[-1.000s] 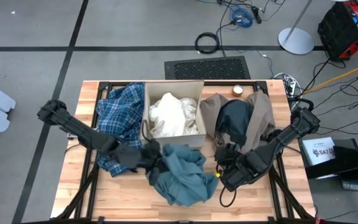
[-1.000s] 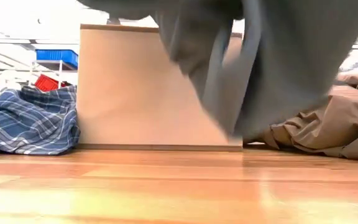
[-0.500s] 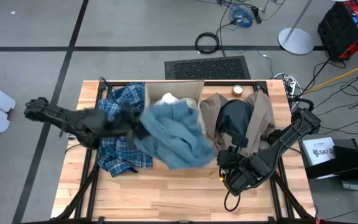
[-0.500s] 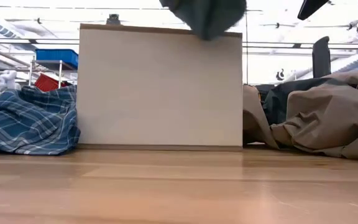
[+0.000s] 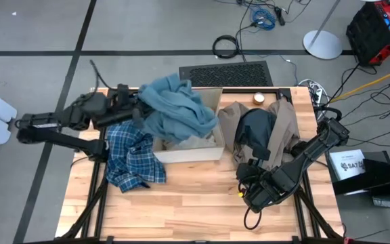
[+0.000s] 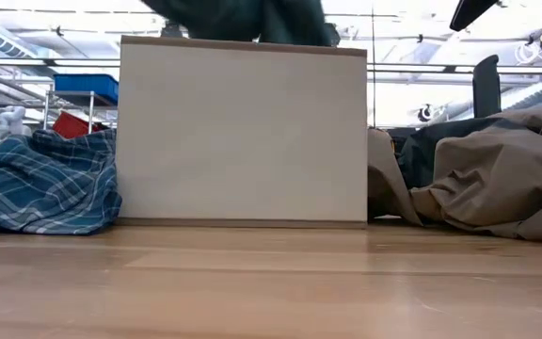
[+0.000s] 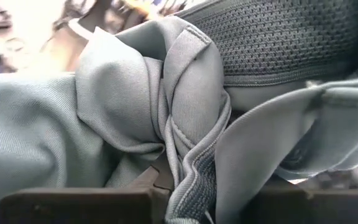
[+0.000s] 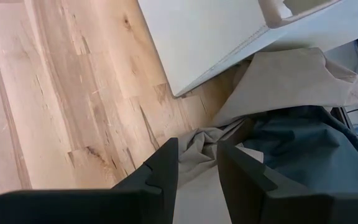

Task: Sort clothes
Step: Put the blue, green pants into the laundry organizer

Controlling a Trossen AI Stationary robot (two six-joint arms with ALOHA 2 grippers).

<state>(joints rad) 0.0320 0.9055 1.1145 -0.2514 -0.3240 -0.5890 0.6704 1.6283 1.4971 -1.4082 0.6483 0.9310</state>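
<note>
- My left gripper (image 5: 139,108) is clamped on the teal-green piece (image 5: 176,108), holding it over the cardboard box (image 5: 189,152), up in the air.
- My right gripper (image 8: 197,163) hangs low over the table (image 5: 195,203) near the front right, fingers slightly apart, nothing between them.
- Plaid shirt (image 5: 133,152) lies left of the box.
- Taupe-brown piece (image 5: 284,125) and dark piece (image 5: 252,132) lie right of it.

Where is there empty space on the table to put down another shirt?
The bare wood along the near edge of the wooden table is free, in front of the tan cardboard box and between the blue-white plaid shirt and the right gripper. The far half is crowded with clothes and the box.
</note>
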